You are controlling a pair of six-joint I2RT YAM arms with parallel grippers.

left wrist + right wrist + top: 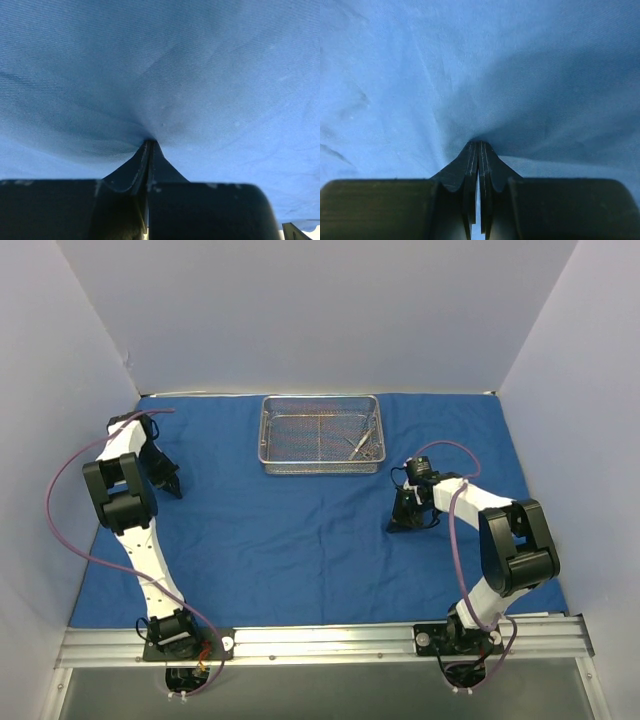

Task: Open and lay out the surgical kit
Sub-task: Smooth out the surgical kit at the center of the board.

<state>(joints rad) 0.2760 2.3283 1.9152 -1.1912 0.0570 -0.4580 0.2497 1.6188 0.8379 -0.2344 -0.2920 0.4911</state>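
Left claw (149, 143), right claw (478, 144), tight on one blue wrap (300, 530); one tray (320, 466) beyond

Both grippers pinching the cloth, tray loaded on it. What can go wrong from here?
Left gripper and right gripper are both shut on the cloth; pulling it may drag the tray resting on it. A jerk could shift the instruments inside it. Either pinch looks shallow and may slip.
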